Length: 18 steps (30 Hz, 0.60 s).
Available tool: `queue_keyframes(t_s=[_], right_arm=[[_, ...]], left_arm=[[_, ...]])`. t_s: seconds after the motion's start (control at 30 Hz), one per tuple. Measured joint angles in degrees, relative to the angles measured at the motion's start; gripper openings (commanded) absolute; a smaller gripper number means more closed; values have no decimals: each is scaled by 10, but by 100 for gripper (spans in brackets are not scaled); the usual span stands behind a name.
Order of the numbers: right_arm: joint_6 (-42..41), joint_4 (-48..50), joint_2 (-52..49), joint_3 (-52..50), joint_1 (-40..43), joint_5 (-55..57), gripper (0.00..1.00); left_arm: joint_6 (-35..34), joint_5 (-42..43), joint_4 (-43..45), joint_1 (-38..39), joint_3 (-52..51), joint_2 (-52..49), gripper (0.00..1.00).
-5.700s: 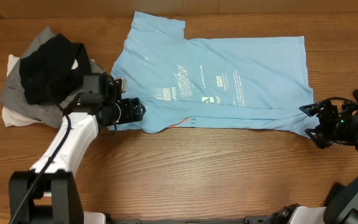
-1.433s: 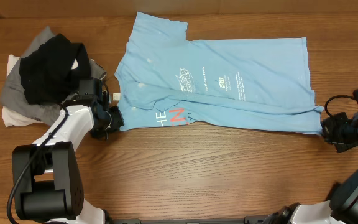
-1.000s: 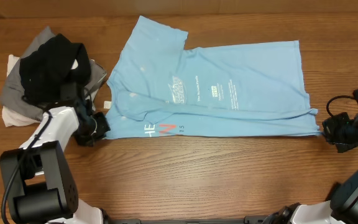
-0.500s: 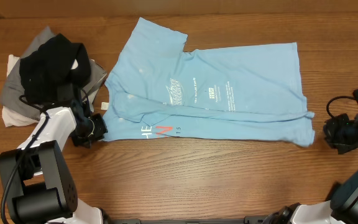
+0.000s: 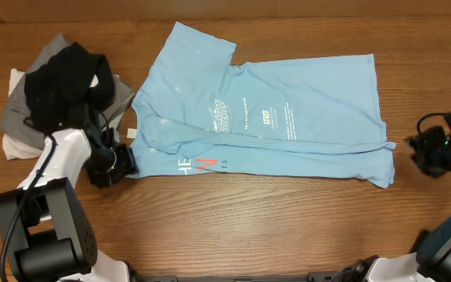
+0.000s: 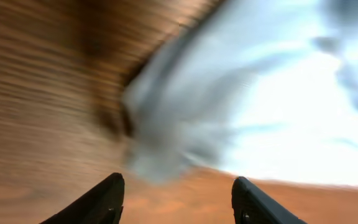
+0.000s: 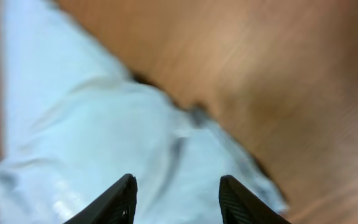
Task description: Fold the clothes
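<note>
The light-blue T-shirt (image 5: 288, 102) lies spread across the middle of the table. Its front edge is folded up, showing white text and a red-orange letter (image 5: 203, 164). My left gripper (image 5: 124, 161) sits at the shirt's front left corner. In the left wrist view it (image 6: 178, 200) is open and empty over bare wood, with the blurred shirt (image 6: 278, 118) just ahead. My right gripper (image 5: 416, 148) is right of the shirt's front right corner. In the right wrist view it (image 7: 178, 200) is open above the shirt's cloth (image 7: 104, 137), holding nothing.
A pile of black, grey and white garments (image 5: 53, 94) lies at the far left, just behind my left arm. Bare wooden table (image 5: 249, 227) runs along the front, below the shirt.
The shirt was dragged left with its front edge folded up, and now lies still. My right gripper has let go of the front right corner and moved away right. My left gripper has backed off slightly.
</note>
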State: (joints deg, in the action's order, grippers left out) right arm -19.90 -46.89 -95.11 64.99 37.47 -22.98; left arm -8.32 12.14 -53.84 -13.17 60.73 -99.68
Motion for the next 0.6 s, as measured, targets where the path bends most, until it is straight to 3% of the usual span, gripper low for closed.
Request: queue_keyframes(t_s=[0.07,0.17,0.27,0.33,0.6], right_arm=[[22,-18,0,27,-1,-40,49],[54,-52,0,77,-13,-80,59],[75,-56,0,127,-47,-96,64],[75,-39,0,154,-76,-93,72],[28,84,-12,186,-165,-49,76]], left_arm=[[9,44,-39,0,38,0,58],[24,126,-97,1,105,0,61],[29,190,-100,16,186,0,79],[20,202,-64,38,240,-1,89],[-80,166,169,130,314,-11,85]])
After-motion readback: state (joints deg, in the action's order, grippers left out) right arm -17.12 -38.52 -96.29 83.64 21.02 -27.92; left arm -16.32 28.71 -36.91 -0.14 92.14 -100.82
